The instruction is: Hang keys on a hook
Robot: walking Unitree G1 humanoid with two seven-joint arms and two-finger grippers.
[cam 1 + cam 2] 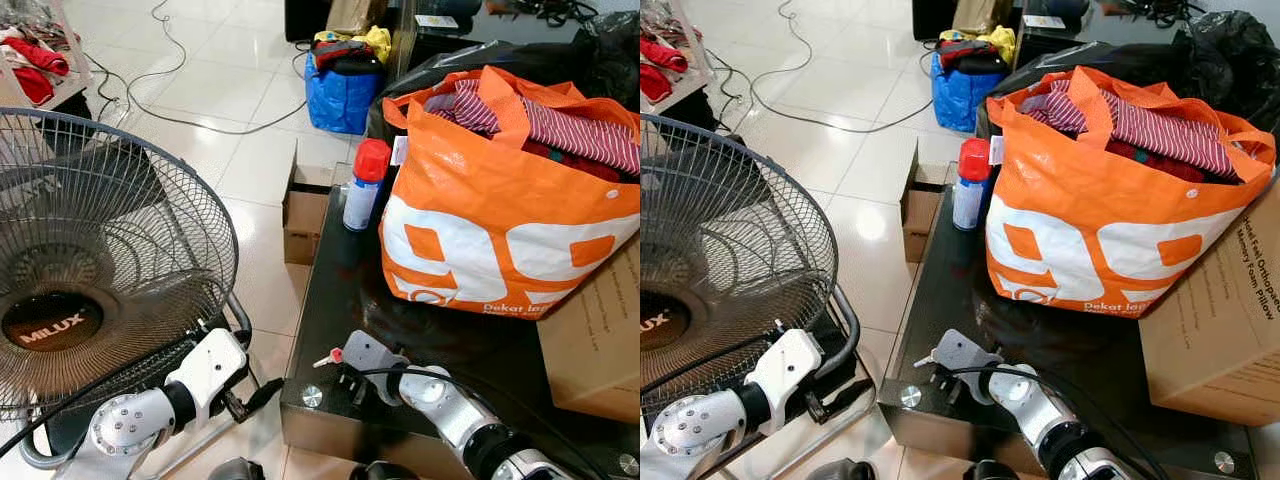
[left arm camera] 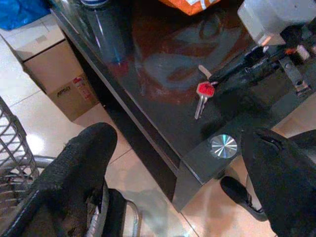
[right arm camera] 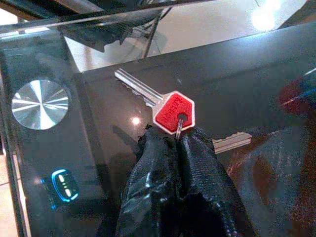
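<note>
My right gripper (image 3: 178, 136) is down at the near corner of the black glass table (image 1: 340, 290), its two fingers pressed together on the ring of the keys (image 3: 160, 106). The red-headed key is held just above the glass with its blade pointing toward the round metal disc (image 3: 39, 104) at the corner; a second, bare key pokes out beside my fingers. My left gripper (image 2: 177, 168) hangs off the table's edge beside the fan (image 1: 90, 260), fingers spread wide and holding nothing.

My worry is the hold itself. I have only the thin ring, right at my fingertips, and the keys are already off the table. If I lift fast or tilt my wrist, I think the ring could slide out and the keys would skate on the slick glass, perhaps over the nearby edge to the tiled floor (image 1: 220, 90).

Swinging is another risk: keys dangling loose from a ring will sway, which would make threading a hook harder. I see no hook yet, so I will have to carry them past the fan and the orange bag (image 1: 500, 220), either of which could snag them.
</note>
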